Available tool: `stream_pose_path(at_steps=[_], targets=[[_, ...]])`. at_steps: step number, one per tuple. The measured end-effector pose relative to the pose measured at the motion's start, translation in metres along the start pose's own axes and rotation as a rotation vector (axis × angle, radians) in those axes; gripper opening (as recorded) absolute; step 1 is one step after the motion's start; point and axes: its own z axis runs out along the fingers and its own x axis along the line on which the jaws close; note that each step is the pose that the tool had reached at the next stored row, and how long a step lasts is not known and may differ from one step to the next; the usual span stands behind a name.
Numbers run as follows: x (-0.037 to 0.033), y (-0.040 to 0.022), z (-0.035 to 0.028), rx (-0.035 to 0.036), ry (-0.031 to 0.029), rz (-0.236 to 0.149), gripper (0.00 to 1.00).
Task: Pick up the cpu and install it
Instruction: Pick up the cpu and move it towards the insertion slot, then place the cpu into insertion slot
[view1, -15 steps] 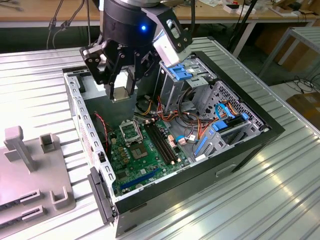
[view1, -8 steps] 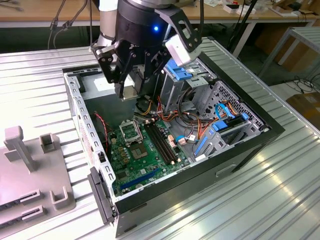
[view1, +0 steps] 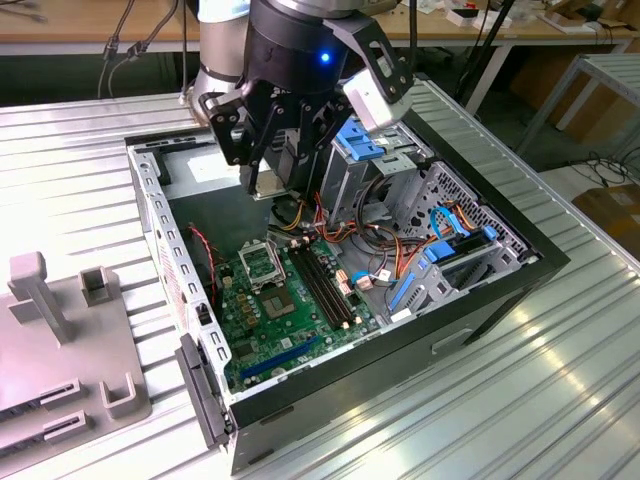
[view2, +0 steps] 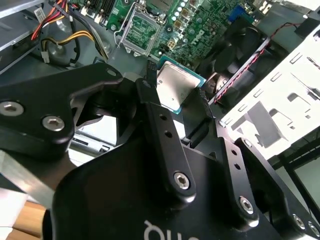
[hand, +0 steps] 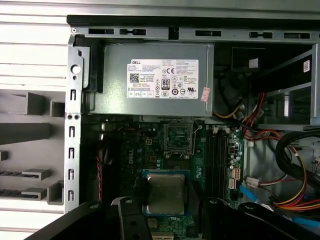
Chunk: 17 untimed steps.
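cpu (hand: 165, 194) is being gripped by opposite edges between the clenched jaws, metal face up and level, probably to spare its underside, and is hanging clear above the motherboard (view1: 275, 325), with the socket (hand: 179, 139) lying lower, beyond the jaws' tips.

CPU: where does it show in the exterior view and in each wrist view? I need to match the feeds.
Exterior view: the cpu is clamped in the gripper, above the open case.
Second wrist view: silver square between the black fingers, motherboard beyond.
First wrist view: silver square between the fingers, over the motherboard.
Shared landmark: the empty CPU socket.
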Motion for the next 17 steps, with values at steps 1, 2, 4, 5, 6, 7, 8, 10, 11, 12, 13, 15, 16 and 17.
stream_pose_path(at_steps=[1,2,4,5,6,7,8,10,11,12,13,15,16,17], targets=[[-0.0002,0.0,0.0,0.0,0.0,0.0,0.45],[-0.0004,0.0,0.0,0.0,0.0,0.0,0.45],[-0.0009,0.0,0.0,0.0,0.0,0.0,0.45],[-0.0013,-0.0001,0.0,-0.0001,0.0,0.0,0.45],[-0.0019,-0.0001,-0.0001,0.0,0.0,0.0,0.45],[-0.0021,-0.0001,-0.0001,0.0,0.0,0.0,0.45],[-0.0022,-0.0001,-0.0001,0.0,0.0,0.0,0.45],[-0.0029,-0.0001,-0.0001,0.0,0.0,0.0,0.45],[-0.0031,-0.0001,-0.0001,0.0,0.0,0.0,0.45],[-0.0032,-0.0001,-0.0001,-0.0001,-0.0001,0.0,0.45],[-0.0034,-0.0001,-0.0002,0.0,0.0,0.0,0.45],[-0.0039,-0.0002,-0.0002,0.0,0.0,0.0,0.45],[-0.0041,-0.0002,-0.0002,0.0,0.0,0.0,0.45],[-0.0043,-0.0002,-0.0002,0.0,0.0,0.0,0.45]])
